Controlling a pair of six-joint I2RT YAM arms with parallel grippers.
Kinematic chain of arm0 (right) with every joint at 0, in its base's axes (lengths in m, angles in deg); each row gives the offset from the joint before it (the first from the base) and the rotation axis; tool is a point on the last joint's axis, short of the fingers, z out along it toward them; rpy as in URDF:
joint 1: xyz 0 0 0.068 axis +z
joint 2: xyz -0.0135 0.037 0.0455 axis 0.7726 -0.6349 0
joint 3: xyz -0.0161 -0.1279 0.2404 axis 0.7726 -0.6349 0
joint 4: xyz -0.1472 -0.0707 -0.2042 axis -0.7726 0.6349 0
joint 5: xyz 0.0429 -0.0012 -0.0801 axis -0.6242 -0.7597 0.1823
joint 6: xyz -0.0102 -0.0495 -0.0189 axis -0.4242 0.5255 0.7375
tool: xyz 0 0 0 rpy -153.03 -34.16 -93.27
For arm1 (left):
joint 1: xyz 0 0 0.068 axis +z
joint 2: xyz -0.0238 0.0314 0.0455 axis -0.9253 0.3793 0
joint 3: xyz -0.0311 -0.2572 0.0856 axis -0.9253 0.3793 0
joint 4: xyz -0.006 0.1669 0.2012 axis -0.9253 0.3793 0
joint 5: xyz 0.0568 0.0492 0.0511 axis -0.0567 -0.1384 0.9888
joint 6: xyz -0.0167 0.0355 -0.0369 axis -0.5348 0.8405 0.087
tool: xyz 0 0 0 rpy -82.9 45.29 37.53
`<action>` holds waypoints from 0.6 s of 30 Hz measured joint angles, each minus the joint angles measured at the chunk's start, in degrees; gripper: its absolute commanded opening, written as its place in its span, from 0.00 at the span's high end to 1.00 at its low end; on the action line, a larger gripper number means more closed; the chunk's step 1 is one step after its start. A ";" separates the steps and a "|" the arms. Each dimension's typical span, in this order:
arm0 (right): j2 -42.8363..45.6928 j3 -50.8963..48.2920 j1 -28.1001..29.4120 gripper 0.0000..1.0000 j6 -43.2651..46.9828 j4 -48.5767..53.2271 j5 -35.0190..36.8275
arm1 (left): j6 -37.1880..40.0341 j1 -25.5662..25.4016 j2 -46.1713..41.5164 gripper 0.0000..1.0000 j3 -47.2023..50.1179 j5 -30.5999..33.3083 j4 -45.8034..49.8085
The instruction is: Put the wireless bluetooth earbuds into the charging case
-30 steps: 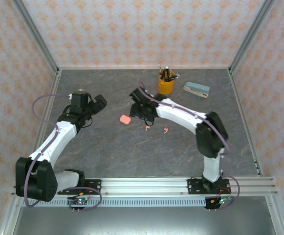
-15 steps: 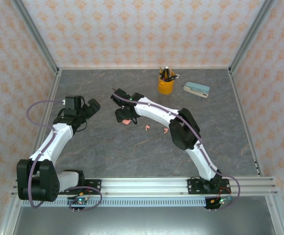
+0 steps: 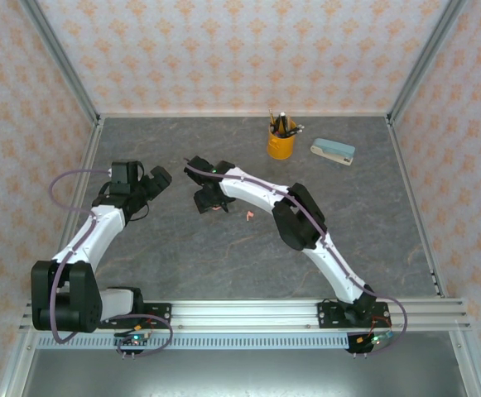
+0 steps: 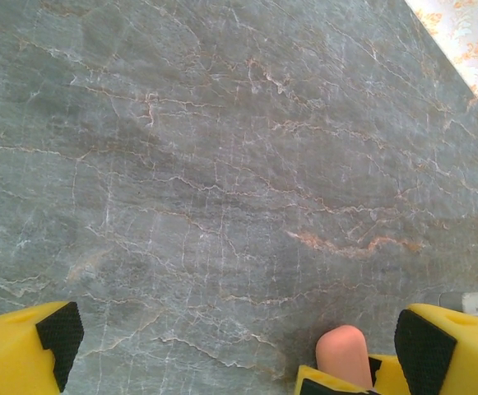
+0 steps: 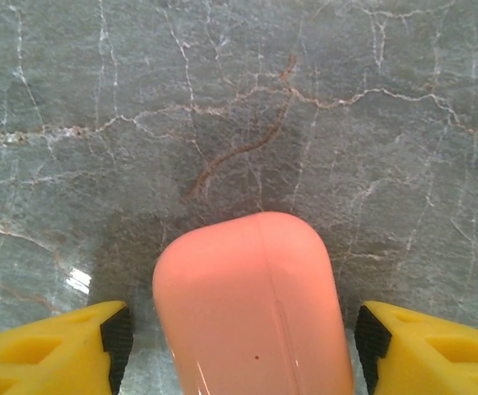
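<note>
Overhead, two white-and-black robot arms reach out over a grey marbled table [image 3: 223, 273] enclosed by pale walls with an orange pattern. The right arm stretches far across to the left of centre, and the right gripper [image 3: 208, 199] hangs directly over a salmon-pink charging case [image 3: 216, 207] lying on the table. From the right wrist camera, the case [image 5: 251, 304] is a smooth rounded pebble shape with a faint seam along its top, sitting between two yellow fingers with black pads [image 5: 117, 337]. The jaws of the right gripper [image 5: 243, 333] are spread to either side of the case; a strip of table shows between the left pad and the case, while the right pad sits just beside the case's edge, and contact there cannot be told. One tiny salmon-pink earbud [image 3: 248, 217] lies on the table just to the right of the case, apart from it. The left gripper [image 3: 158, 179] hovers to the left of the case with its jaws wide open and nothing between them; its wrist camera shows bare table between its yellow fingers [image 4: 25, 350] and the pink case [image 4: 344, 352] near the right one. At the back stand a yellow cup [image 3: 281, 146] of pens and a teal-and-white object [image 3: 333, 150]
</note>
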State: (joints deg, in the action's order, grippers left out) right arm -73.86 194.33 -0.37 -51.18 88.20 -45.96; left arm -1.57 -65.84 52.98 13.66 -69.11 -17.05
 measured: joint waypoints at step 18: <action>5.33 -9.73 0.00 0.52 4.39 -4.87 -2.32 | -1.64 0.02 0.04 0.00 1.55 -1.81 -1.42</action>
State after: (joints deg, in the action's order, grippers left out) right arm -68.52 184.60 -0.37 -46.79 83.32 -48.28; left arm -3.21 -65.82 53.03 15.21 -70.92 -18.47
